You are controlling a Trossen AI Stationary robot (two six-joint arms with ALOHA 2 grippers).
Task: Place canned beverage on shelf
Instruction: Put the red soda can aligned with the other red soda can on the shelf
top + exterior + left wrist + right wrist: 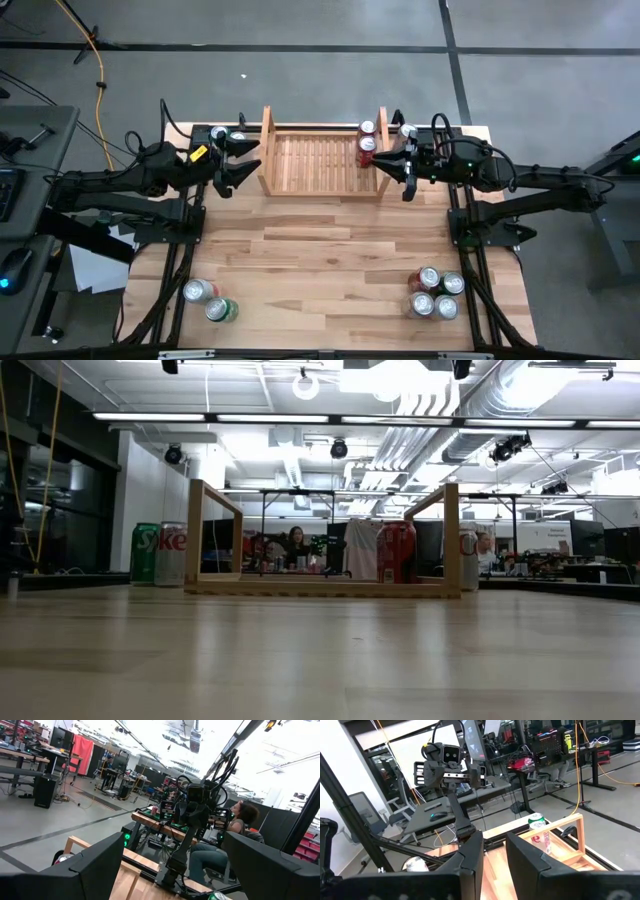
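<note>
Canned beverage (366,150): red, upright, already on the shelf (320,165), at its right end, close to the right side board. Second red can (367,130) just behind it.

Far left, near the front edge of the table (320,260): two loose cans (210,300), well away from the shelf.

Next along, left gripper (243,166): outside the left side board, fingers spread wide, nothing between them. Just waiting. Two more cans (228,133) standing right beside it, at the back.

Then the shelf in the middle: bare slats all along, apart from the two red cans at the right end. Plenty of room left.

Then right gripper (390,172): just outside the right side board, near its front end. Fingers only a small gap apart, holding nothing. One can (407,131) close by, behind it, outside the board.

Front right: four cans (435,293) in a bunch, waiting.

Could go wrong from here:
- Might bump the right board when pulling away, being so close. Would shake the shelf and tip the red cans.
- Might knock over the can behind the right gripper with a quick swing.
- Could push the two back cans over on the left, with fingers that wide and that near.
</note>
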